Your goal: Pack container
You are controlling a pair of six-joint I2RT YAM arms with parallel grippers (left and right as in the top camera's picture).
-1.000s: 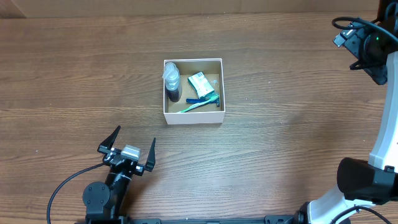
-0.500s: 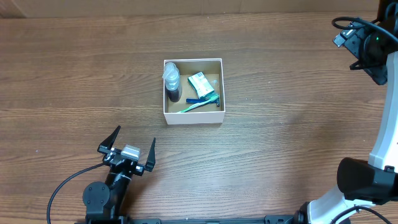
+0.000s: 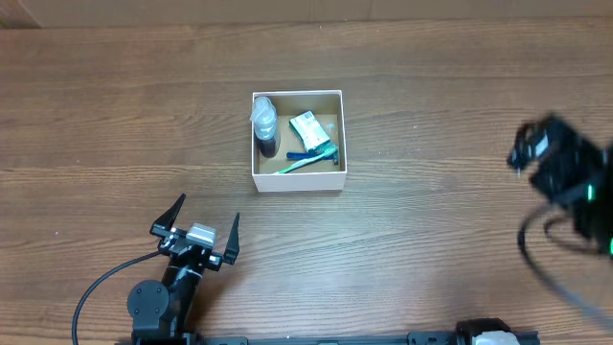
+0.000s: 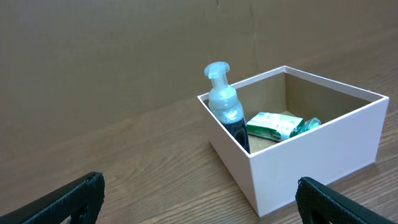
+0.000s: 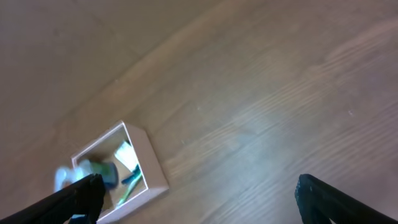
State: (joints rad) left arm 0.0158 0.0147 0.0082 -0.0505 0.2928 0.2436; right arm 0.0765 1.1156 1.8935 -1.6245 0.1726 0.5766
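The container [image 3: 298,179] is a small white-walled box with a brown bottom at the table's middle. In it are a clear pump bottle [image 3: 264,125] with dark liquid, a green and white packet [image 3: 307,128] and a green toothbrush [image 3: 309,160]. My left gripper [image 3: 208,212] is open and empty, near the front edge, apart from the box. The left wrist view shows the container [image 4: 311,158], bottle [image 4: 222,112] and packet [image 4: 273,124] ahead of the open left jaws [image 4: 199,190]. My right gripper [image 3: 546,158] is blurred at the right. Its wrist view shows open jaws [image 5: 199,186] and the container [image 5: 153,169] far off.
The wooden table [image 3: 431,240] spreads around the box. A black cable [image 3: 101,287] loops beside the left arm's base at the front left.
My right arm has swung from the far right corner toward the front, and is motion-blurred now. The left arm and the box's contents have not moved.
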